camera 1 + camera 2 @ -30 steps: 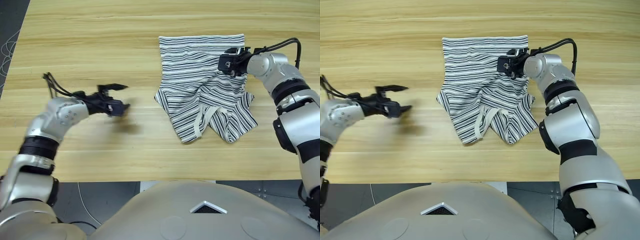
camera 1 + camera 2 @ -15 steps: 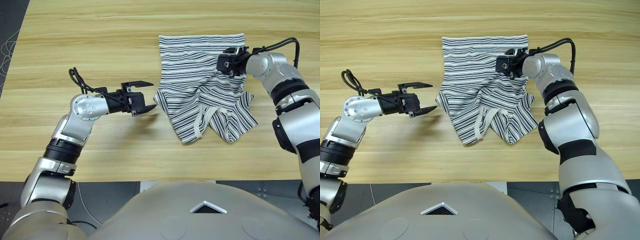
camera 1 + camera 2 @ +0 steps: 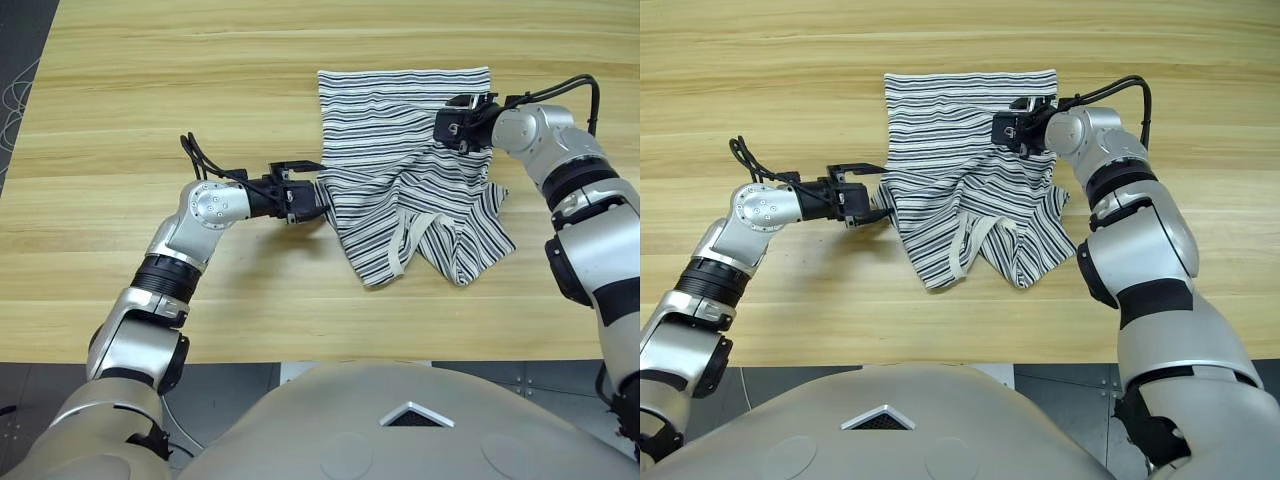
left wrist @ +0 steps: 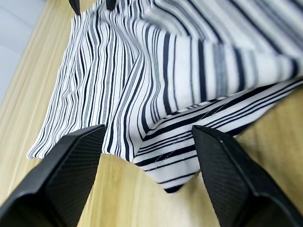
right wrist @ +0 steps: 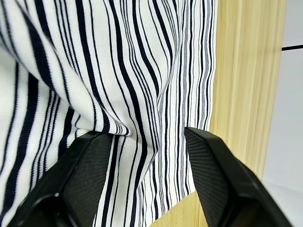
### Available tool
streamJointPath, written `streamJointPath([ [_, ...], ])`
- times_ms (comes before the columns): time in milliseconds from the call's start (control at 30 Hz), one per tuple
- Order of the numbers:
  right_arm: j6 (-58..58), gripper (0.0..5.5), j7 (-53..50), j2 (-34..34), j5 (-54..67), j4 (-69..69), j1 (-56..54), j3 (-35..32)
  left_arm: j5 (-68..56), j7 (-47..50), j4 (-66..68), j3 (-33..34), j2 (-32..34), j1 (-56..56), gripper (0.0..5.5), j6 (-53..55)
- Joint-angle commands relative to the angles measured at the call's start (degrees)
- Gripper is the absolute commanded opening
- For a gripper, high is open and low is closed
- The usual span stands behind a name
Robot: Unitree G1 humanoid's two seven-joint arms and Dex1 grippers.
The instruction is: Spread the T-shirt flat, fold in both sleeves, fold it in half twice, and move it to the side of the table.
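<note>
Left eye view: a black-and-white striped fabric T-shirt (image 3: 400, 110) lies rumpled on the light wooden tabletop (image 3: 180, 60). Left end effector (image 3: 316, 188) is apart at its edge, and right end effector (image 5: 147, 134) is apart upon it.

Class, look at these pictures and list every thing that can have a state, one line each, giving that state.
Black-and-white striped T-shirt: crumpled on the light wooden table, not spread flat, near part bunched.
Left gripper: open, straddling the shirt's left corner.
Right gripper: open, at the shirt's right side, fabric in its gap.
</note>
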Motion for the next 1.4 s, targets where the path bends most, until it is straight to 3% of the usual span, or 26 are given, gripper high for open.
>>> streamJointPath([
  [33,0.4,2.78,3.2,1.4,-2.3,2.2,4.9,1.9,2.6,0.7,3.5,-1.7,-1.5,-2.6,3.39,-1.7],
  [167,0.3,2.78,3.3,1.4,-2.2,2.1,5.3,1.9,6.5,0.5,5.6,-4.2,-1.1,-3.8,3.39,-3.3],
  [533,0.0,2.78,4.2,1.2,-1.6,1.5,6.4,1.5,15.8,-9.0,-11.1,-7.1,16.9,-0.6,3.39,-6.3],
  [800,0.5,2.78,4.2,2.5,-1.3,1.5,6.8,1.3,18.5,-6.3,-6.7,-5.9,21.9,-1.9,3.39,-8.7],
  [933,0.3,2.78,4.0,2.6,-1.4,1.5,6.6,1.3,29.0,3.2,1.3,-7.3,25.1,-8.4,3.39,-13.6],
  [1033,0.0,2.78,4.2,2.5,-1.3,1.4,6.5,1.3,34.3,9.3,4.7,-8.1,24.8,-12.2,3.39,-16.3],
  [1133,-0.4,2.78,4.2,2.4,-1.3,1.4,6.5,1.3,31.8,9.1,3.4,-7.7,23.1,-11.8,3.39,-17.9],
  [1300,-2.6,2.78,2.8,3.0,-1.0,0.9,5.8,1.0,16.7,1.2,-10.8,-4.7,19.9,-7.6,3.39,-13.1],
  [1400,-2.8,2.78,2.2,3.5,-1.4,1.0,4.9,1.2,7.7,-1.8,-22.1,-3.5,13.7,-6.6,3.39,-4.7],
])
